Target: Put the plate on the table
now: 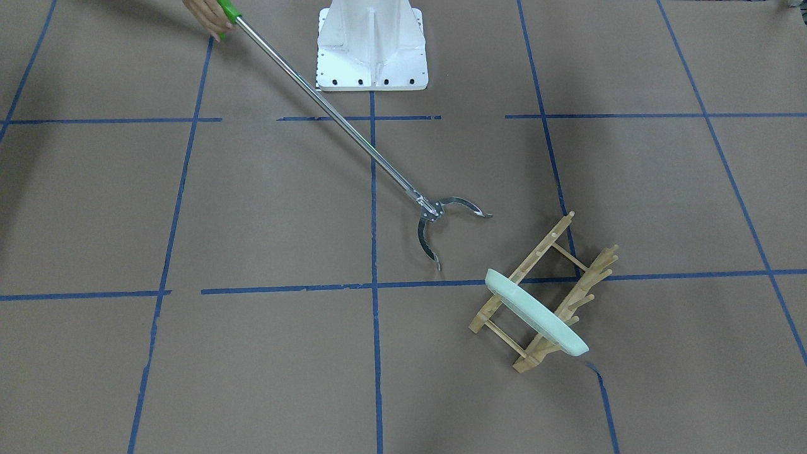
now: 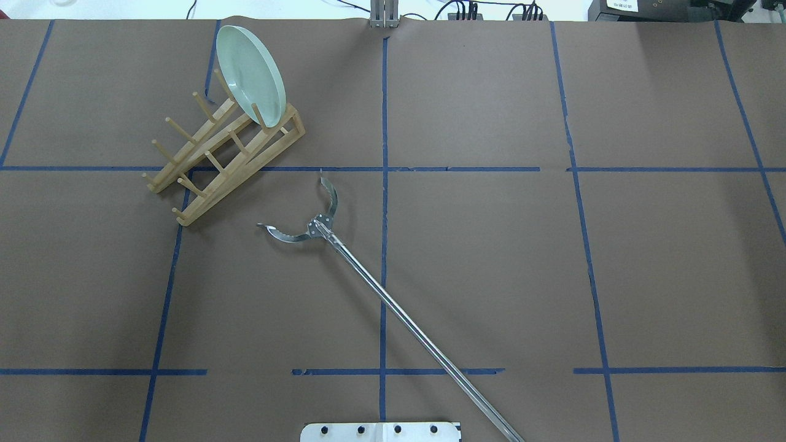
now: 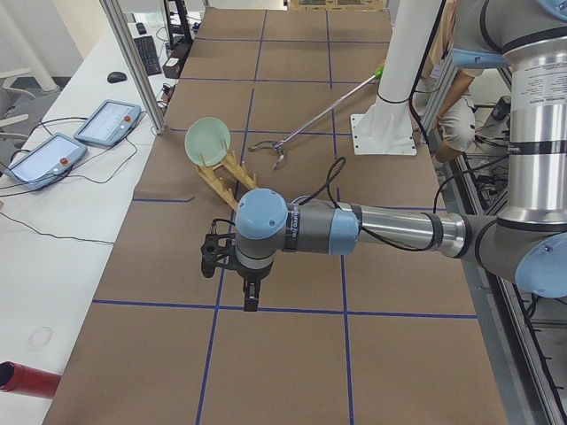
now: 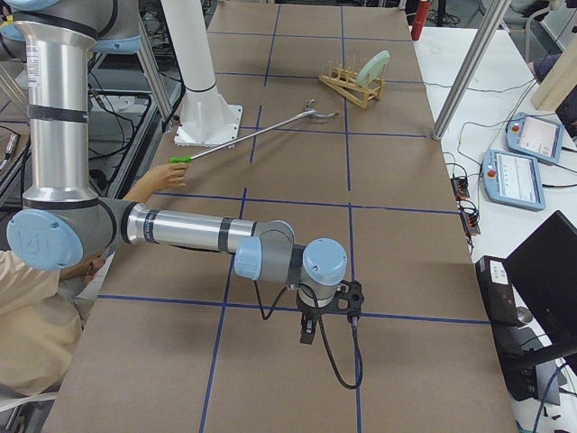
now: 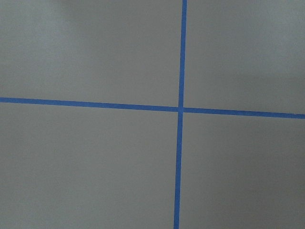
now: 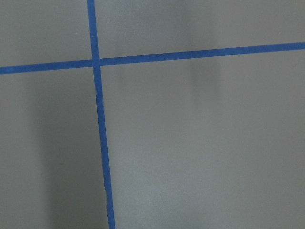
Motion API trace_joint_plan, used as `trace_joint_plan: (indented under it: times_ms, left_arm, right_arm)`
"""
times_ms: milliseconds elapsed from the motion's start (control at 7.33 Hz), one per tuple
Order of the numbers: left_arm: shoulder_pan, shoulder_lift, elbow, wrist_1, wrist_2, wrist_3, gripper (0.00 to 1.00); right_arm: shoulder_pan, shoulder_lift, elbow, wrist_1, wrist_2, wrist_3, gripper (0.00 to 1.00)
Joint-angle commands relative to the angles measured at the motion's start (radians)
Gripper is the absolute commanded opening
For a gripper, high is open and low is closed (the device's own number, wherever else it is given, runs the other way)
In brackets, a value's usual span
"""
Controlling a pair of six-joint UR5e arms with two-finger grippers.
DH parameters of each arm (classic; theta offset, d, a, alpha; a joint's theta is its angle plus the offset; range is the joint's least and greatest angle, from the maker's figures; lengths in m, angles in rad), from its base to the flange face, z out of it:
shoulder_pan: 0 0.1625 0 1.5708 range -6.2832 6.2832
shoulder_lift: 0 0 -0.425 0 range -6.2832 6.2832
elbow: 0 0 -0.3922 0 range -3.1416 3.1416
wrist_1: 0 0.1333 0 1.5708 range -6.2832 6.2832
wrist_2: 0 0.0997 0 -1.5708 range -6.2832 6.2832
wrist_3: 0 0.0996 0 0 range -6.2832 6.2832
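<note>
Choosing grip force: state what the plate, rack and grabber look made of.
Plate: glazed ceramic or melamine, glossy pale green with highlights; can't tell which. Rack: unfinished light wood, matte, with dowel pegs. Grabber: bare metal, going by its shiny silver shaft and claws.

The brown tabletop [image 2: 491, 276] has blue lines [image 2: 385, 123] — a wooden rack [image 2: 261, 153] stands near one edge, a white base [image 1: 372, 50] at the other.
</note>
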Motion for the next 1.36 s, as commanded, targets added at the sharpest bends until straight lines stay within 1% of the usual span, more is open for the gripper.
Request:
trace_joint_plan:
  times_ms: [0,273,409,545,1227]
  left_arm:
    - [-0.001,0.009,0.007,-0.010,-0.003,0.001,1.00]
    - [0.003,0.004,0.016,-0.024,-0.002,0.005,1.00]
    - [0.003,0.007,0.019,-0.071,0.000,0.003,1.00]
    - [0.005,0.007,0.019,-0.083,-0.003,-0.002,1.00]
    - [0.048,-0.009,0.006,-0.079,-0.002,-0.005,1.00]
  right_arm:
    - [0.000,0.000,0.000,0.000,0.000,0.000,1.00]
    - [0.000,0.000,0.000,0.000,0.000,0.000,1.00]
    - [0.000,0.000,0.000,0.000,0.000,0.000,1.00]
    - [0.000,0.000,0.000,0.000,0.000,0.000,1.00]
    - [0.000,0.000,0.000,0.000,0.000,0.000,1.00]
